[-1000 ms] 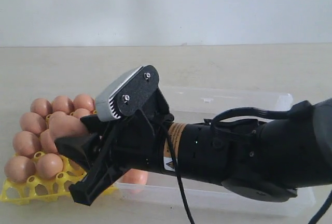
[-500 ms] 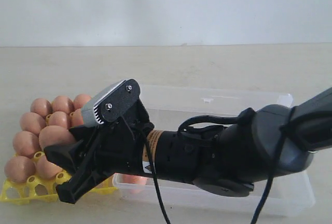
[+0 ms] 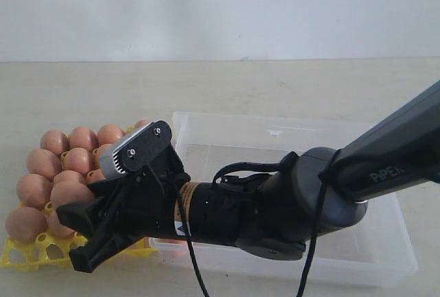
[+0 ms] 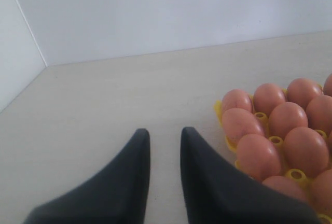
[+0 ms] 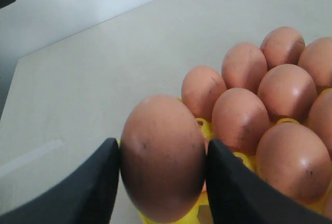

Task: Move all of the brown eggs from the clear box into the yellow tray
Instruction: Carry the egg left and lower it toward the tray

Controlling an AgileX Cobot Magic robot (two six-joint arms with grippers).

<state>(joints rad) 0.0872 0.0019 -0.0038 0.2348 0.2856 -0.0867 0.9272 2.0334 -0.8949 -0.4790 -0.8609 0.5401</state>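
My right gripper (image 3: 74, 209) reaches across to the yellow tray (image 3: 38, 250) at the left and is shut on a brown egg (image 3: 71, 192). That egg (image 5: 162, 154) hangs just over the tray's near cells (image 5: 203, 127), clamped between both black fingers. Several more brown eggs (image 3: 42, 163) sit in the tray. The clear box (image 3: 295, 142) lies to the right, and the arm hides its near left part. My left gripper (image 4: 165, 136) hovers over bare table beside the tray (image 4: 220, 114), jaws slightly apart with nothing between them.
A white wall runs behind the beige table (image 3: 289, 84). The right arm's black body (image 3: 275, 207) lies across the clear box. Bare table (image 4: 104, 94) stretches to the left of the tray, up to a wall corner.
The right arm has dropped lower and shifted left with the egg in its jaws, bringing it down over the tray's near cells. The grip has not changed.
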